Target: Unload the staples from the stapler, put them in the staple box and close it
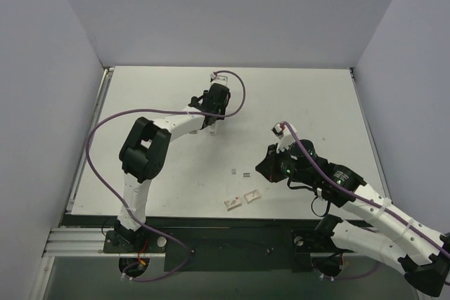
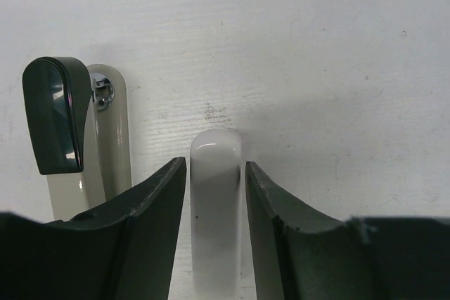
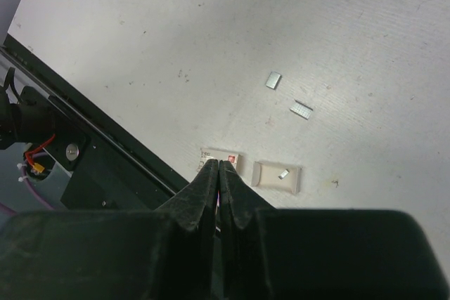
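The stapler lies hinged open at the far middle of the table. Its white bar [image 2: 216,201] runs up between the fingers of my left gripper [image 2: 214,166]. Its other arm, with the black end [image 2: 56,114], lies just left of the jaws. The left gripper is open, straddling the bar with a thin gap on each side. In the top view the left gripper [image 1: 213,124] covers most of the stapler. Two short grey strips of staples [image 3: 273,80] [image 3: 301,109] lie loose on the table. My right gripper [image 3: 220,163] is shut and empty, hovering near the front edge.
A small white staple box with a reddish mark [image 3: 228,157] and its open tray, carrying a tiny metal bit [image 3: 276,175], lie by the table's front edge. The black front rail [image 3: 105,152] runs just beyond them. Grey walls enclose the table [image 1: 316,103].
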`<state>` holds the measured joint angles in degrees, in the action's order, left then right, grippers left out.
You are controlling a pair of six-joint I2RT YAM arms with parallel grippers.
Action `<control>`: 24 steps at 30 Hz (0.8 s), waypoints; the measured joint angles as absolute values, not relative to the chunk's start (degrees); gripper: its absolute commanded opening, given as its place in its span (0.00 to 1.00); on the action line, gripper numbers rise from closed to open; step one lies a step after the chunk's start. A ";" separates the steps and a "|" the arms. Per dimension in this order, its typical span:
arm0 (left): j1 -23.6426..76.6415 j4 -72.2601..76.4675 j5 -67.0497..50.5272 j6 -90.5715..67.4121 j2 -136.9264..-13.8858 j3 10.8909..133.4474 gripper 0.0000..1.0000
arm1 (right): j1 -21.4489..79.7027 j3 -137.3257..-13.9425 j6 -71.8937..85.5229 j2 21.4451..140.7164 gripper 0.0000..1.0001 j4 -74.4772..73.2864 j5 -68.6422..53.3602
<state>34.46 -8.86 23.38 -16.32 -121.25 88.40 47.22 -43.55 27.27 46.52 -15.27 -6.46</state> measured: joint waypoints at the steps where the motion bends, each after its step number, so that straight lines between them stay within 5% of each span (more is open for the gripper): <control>1: 34.50 -8.71 23.49 -16.21 -121.10 88.40 0.47 | 47.22 -43.55 27.27 46.63 0.00 -15.18 -6.48; 24: 34.52 -8.36 24.86 -15.57 -121.08 88.40 0.52 | 47.22 -43.48 27.90 48.62 0.00 -13.91 -7.99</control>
